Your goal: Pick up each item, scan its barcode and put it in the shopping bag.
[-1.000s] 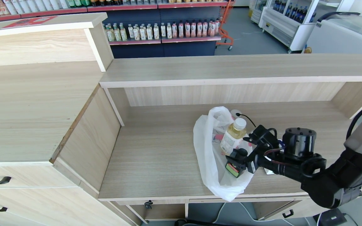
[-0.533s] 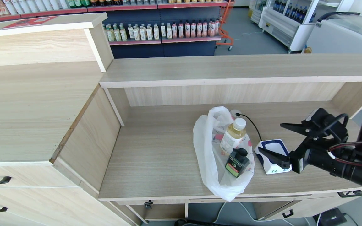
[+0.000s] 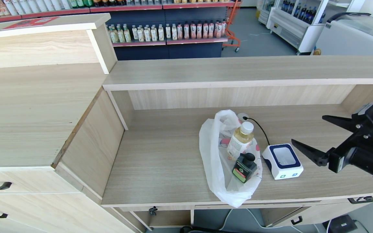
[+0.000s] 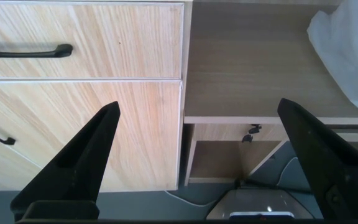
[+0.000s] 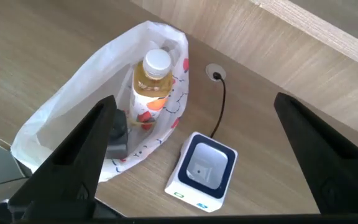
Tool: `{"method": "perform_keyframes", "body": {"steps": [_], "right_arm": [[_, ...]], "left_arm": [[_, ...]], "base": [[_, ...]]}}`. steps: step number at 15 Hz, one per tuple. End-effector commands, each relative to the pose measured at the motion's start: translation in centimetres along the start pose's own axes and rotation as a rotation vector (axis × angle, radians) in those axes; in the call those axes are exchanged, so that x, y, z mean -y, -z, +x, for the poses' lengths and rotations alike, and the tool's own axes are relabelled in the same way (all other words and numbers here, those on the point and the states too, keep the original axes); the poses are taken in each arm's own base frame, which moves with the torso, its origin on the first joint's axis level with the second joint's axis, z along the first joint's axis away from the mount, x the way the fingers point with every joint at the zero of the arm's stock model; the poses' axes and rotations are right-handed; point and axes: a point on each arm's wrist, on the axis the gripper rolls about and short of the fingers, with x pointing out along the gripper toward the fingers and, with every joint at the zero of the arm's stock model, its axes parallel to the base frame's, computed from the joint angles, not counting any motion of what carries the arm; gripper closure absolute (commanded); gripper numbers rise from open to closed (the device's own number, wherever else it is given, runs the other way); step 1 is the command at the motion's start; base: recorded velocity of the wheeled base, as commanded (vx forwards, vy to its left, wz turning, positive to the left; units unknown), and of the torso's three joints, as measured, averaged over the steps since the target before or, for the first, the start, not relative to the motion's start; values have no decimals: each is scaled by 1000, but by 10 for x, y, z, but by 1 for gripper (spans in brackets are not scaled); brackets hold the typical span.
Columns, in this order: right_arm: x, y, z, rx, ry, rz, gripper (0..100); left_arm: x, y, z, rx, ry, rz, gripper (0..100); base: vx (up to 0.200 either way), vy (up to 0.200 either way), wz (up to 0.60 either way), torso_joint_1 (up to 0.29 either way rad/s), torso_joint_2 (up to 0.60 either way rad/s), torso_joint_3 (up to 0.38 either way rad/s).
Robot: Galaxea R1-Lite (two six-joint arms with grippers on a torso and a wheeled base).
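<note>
Since the bottle (image 3: 241,139) and dark jar (image 3: 244,167) already sit inside the shopping bag (image 3: 210,158), the right gripper (image 3: 308,128) hangs clear of it, jaws wide apart and empty.

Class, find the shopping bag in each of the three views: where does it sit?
Head view: bag mid-counter, beside the scanner.
Left wrist view: bag near the counter's front edge, away from the drawers.
Right wrist view: bag next to the scanner, bottle inside.
Shared landmark: the counter.
</note>
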Motion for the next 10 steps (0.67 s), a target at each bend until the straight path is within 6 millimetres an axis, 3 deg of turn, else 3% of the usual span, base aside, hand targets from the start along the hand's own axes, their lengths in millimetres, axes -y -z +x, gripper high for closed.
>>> {"method": "perform_keyframes", "body": {"steps": [1, 5, 7, 10], "right_arm": [[-1, 0, -1, 2, -4, -3, 0], [0, 1, -2, 3, -1, 23, 0], [-1, -1, -5, 9, 3, 139, 0], [4, 12, -11, -40, 45, 192, 0]], "left_arm": [[0, 0, 0, 0, 0, 1, 0], [0, 0, 0, 0, 0, 0, 0], [0, 0, 0, 0, 0, 0, 0], [0, 0, 0, 0, 0, 0, 0]], "base": [[0, 0, 0, 0, 0, 0], [0, 0, 0, 0, 0, 0], [0, 0, 0, 0, 0, 0], [0, 0, 0, 0, 0, 0]]}}
